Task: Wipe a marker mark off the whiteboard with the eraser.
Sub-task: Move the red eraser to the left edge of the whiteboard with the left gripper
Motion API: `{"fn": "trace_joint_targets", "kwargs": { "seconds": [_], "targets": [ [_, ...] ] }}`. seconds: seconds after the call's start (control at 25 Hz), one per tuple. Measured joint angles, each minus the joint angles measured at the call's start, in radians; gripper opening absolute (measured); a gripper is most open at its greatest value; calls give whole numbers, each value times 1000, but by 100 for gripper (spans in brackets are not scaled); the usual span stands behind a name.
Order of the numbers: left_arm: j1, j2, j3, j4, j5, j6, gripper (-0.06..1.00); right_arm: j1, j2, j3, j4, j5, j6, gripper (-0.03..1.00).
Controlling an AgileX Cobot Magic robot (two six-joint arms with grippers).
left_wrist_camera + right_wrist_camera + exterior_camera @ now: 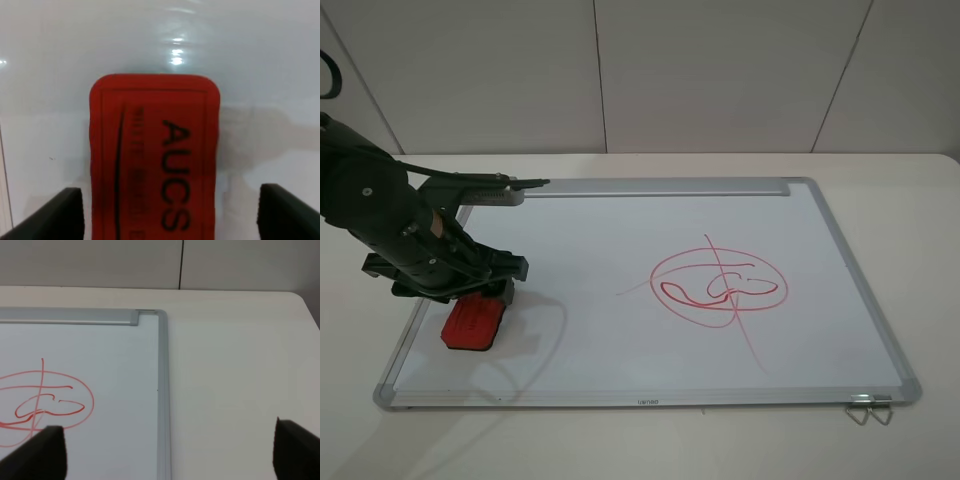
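Note:
The red eraser [475, 325] lies flat, lettering up, on the near-left corner of the whiteboard [620, 240]. My left gripper [485, 290] hovers right over it, open. In the left wrist view the eraser [155, 150] sits between the two dark fingertips [50, 215], with a gap on each side, on the whiteboard [150, 35]. No small heart outline shows in any view. My right gripper [167, 455] is open and holds nothing, held high off the near side of the whiteboard's right part; the exterior view does not show it.
A large red circled scribble [718, 282] with crossing lines covers the board's right half, and the scribble [45, 400] shows in the right wrist view too. The silver tray strip [650, 187] runs along the far edge. A wire clip [868, 408] sits at the near-right corner.

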Motion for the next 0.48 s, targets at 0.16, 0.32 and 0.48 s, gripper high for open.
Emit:
{"fn": "trace_joint_targets", "kwargs": {
  "seconds": [0.16, 0.32, 0.48],
  "targets": [
    [0, 0, 0, 0, -34, 0, 74, 0, 0, 0, 0, 0, 0, 71],
    [0, 0, -17, 11, -38, 0, 75, 0, 0, 0, 0, 0, 0, 71],
    [0, 0, -81, 15, 18, 0, 75, 0, 0, 0, 0, 0, 0, 71]
  ]
}}
